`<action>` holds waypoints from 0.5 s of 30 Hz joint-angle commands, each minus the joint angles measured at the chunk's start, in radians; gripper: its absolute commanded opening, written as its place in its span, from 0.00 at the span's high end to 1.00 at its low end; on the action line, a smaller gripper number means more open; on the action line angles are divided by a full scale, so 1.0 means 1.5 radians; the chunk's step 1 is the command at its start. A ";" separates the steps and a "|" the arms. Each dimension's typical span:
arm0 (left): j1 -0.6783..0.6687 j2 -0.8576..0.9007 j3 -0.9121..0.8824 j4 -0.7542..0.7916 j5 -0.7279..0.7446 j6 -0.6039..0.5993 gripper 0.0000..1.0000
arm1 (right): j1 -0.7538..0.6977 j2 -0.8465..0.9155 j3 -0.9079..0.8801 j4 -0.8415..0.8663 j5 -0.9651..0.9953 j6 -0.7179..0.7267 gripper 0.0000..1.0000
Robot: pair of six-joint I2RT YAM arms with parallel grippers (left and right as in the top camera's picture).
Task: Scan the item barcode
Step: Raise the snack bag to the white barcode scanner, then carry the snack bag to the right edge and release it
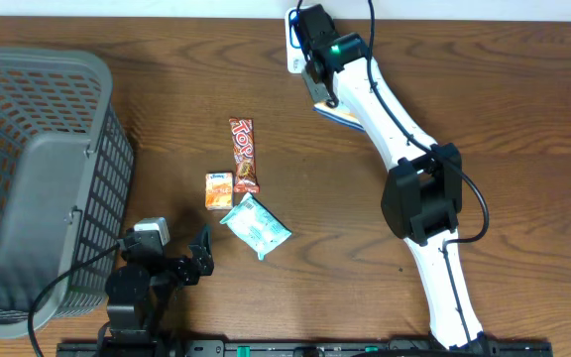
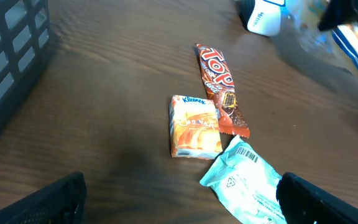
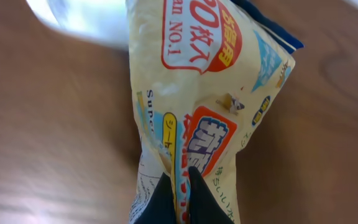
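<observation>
Right claw [image 3: 179, 180] pinching pouch [image 3: 210, 93] at counter [image 1: 523, 119] far edge, beside scanner [image 1: 295, 45]. Left claw [image 2: 182, 202] wide, near edge. Basket [image 1: 107, 149] at left edge; bar [image 1: 243, 154], tissues [image 1: 217, 190], packet [image 1: 256, 226] mid-counter, outside it.

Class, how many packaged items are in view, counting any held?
4. The chocolate bar, Kleenex pack and teal packet lie mid-table; the right hand grips a yellow packet. The basket may hide more.
</observation>
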 commanded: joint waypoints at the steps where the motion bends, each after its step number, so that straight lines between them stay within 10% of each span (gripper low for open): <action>1: -0.002 0.000 -0.009 -0.011 0.006 -0.006 0.02 | -0.015 -0.013 0.018 -0.055 0.067 0.033 0.99; 15: -0.002 0.000 -0.009 -0.011 0.006 -0.006 0.02 | -0.288 -0.016 0.017 -0.175 0.240 0.174 0.99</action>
